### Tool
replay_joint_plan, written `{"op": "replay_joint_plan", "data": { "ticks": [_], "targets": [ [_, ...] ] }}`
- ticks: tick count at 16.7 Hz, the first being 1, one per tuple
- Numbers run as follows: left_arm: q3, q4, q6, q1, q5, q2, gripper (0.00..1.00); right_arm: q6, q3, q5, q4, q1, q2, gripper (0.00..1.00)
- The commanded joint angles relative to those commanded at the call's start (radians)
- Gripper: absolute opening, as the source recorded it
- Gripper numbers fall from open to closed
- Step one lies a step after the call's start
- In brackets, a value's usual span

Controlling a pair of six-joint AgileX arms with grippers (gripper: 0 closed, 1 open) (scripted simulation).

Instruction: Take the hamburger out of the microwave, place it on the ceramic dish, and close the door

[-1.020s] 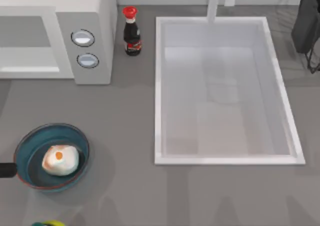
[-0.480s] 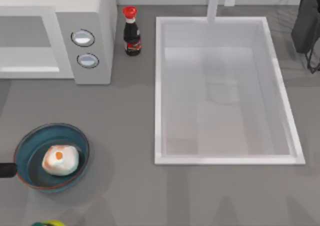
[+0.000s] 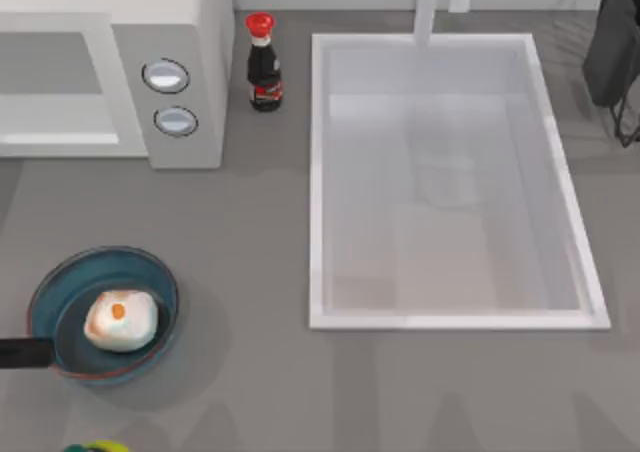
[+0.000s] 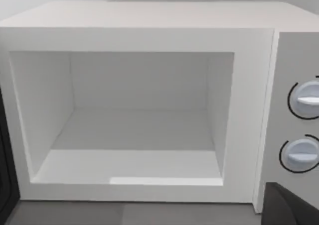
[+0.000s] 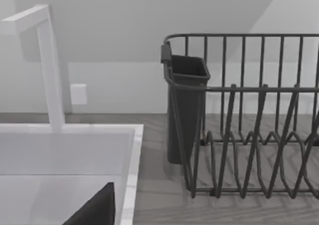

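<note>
Already, the hamburger (image 3: 121, 318) sat in the dish (image 3: 150, 272) at the lower left of the top view, resting on the bowl's floor near its middle. That looked like the carrying part done, with the burger put low in the bowl so it would not roll off. A dark bar, which I took for part of the left arm (image 3: 25, 352), poked in from the left edge and lay over the dish's rim. I could not tell whether the left gripper was released or clenched.

In the upper left stood the microwave (image 3: 185, 32), its two knobs (image 3: 166, 75) facing the front. In the left wrist view the cavity (image 4: 134, 130) gaped wide and bare, so the door was not shut; a dark strip at that picture's left edge may have been the door, but I could not be sure. The wrist camera faced the opening squarely, as I judged for the closing step to come.

A dark bottle (image 3: 263, 67) with a red cap stood just beside the microwave; its label carried no writing I could read. Right of it lay the sink (image 3: 318, 172). The rack (image 5: 249, 135) stood beyond, where the right arm was parked, its gripper's state impossible to tell.
</note>
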Motion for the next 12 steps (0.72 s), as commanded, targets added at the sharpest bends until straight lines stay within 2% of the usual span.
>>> {"op": "replay_joint_plan", "data": {
  "ticks": [3, 5, 12],
  "targets": [
    [0.0, -0.059, -0.001, -0.133, -0.133, -0.059, 0.0, 0.0, 0.0, 0.0, 0.0, 0.0, 0.0, 1.0],
    [0.0, -0.086, -0.002, -0.188, -0.188, -0.086, 0.0, 0.0, 0.0, 0.0, 0.0, 0.0, 0.0, 1.0],
    [0.009, -0.074, -0.002, -0.219, -0.218, -0.08, 0.0, 0.0, 0.0, 0.0, 0.0, 0.0, 0.0, 1.0]
  ]
}}
